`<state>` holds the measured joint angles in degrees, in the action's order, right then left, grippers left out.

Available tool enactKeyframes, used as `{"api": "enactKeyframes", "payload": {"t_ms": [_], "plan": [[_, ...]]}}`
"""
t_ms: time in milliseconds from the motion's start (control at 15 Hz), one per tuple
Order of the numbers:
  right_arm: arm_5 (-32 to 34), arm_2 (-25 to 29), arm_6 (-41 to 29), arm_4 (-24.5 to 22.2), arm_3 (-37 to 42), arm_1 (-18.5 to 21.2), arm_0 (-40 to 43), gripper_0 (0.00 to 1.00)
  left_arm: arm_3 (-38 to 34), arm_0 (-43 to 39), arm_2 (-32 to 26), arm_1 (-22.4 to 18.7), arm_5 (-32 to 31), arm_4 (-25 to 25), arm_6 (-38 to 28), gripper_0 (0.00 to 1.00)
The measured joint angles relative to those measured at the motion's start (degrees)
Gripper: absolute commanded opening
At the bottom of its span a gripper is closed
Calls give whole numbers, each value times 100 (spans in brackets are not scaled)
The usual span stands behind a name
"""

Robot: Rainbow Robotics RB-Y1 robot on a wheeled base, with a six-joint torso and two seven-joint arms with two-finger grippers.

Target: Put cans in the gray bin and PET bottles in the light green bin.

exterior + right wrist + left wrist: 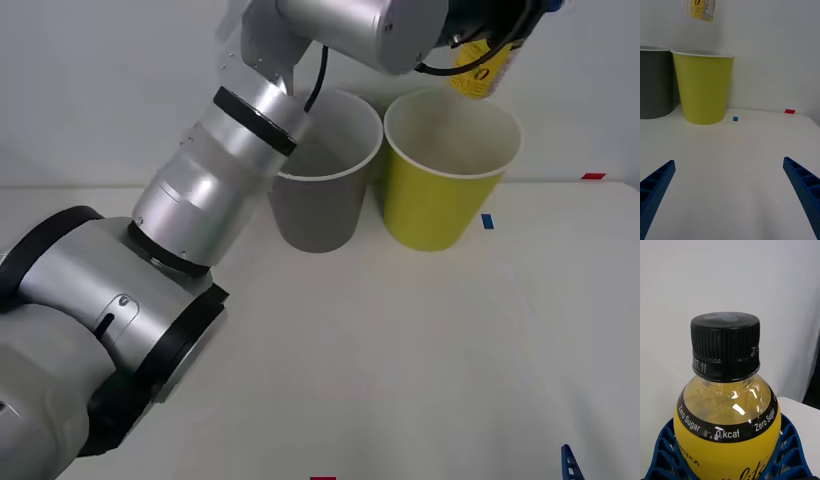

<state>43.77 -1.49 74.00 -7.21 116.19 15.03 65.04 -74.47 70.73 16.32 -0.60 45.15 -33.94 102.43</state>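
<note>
In the front view the left arm's silver, black-banded links sweep from the lower left of the frame up to the top edge, and at the upper right the PET bottle (481, 76) hangs by its yellow label directly over the mouth of the light green bin (440, 205), clear of the white rim; its long axis looks close to vertical, tilted a little, so the coming move, as I judge it, turns on this one fact: the bottle sits straight above the opening, and release should let it fall inside. The gray bin (318, 215) stands just beside the green one on its left, partly behind the arm, and both are smooth tapered tubs with pale insides on a white table (400, 360). In the right wrist view the right gripper (730, 187) hovers low over the table with its ribbed blue fingers spread wide and nothing between them; the green bin stands ahead at centre left, the gray one at the left edge, and the bottle's label shows at the top above the green rim. A small blue marker (735, 119) and a red marker (789, 111) lie on the table. In the left wrist view the left gripper (728, 461) clasps the bottle's glossy yellow body, below a ridged black cap (725, 341).
</note>
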Motion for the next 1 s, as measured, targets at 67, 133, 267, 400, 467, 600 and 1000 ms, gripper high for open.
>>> {"api": "enactKeyframes", "payload": {"t_ms": [67, 133, 267, 400, 467, 600, 1000], "plan": [[0, 0, 0, 0, 0, 0, 0, 100, 166, 2, 75, 47, -238, -11, 9, 0], [0, 0, 0, 0, 0, 0, 0, 100, 345, 2, 149, 91, -501, -21, 16, 0], [0, 0, 0, 0, 0, 0, 0, 100, 719, 3, 220, 150, -939, -31, 28, 0], [0, 0, 0, 0, 0, 0, 0, 100, 850, 3, 230, 159, -1079, -28, 33, 0], [0, 0, 0, 0, 0, 0, 0, 100, 872, 3, 231, 160, -1110, -23, 37, 0], [0, 0, 0, 0, 0, 0, 0, 100, 889, 3, 234, 160, -1129, -19, 40, 0], [0, 0, 0, 0, 0, 0, 0, 100, 891, 3, 232, 160, -1128, -41, -12, 100]]}}
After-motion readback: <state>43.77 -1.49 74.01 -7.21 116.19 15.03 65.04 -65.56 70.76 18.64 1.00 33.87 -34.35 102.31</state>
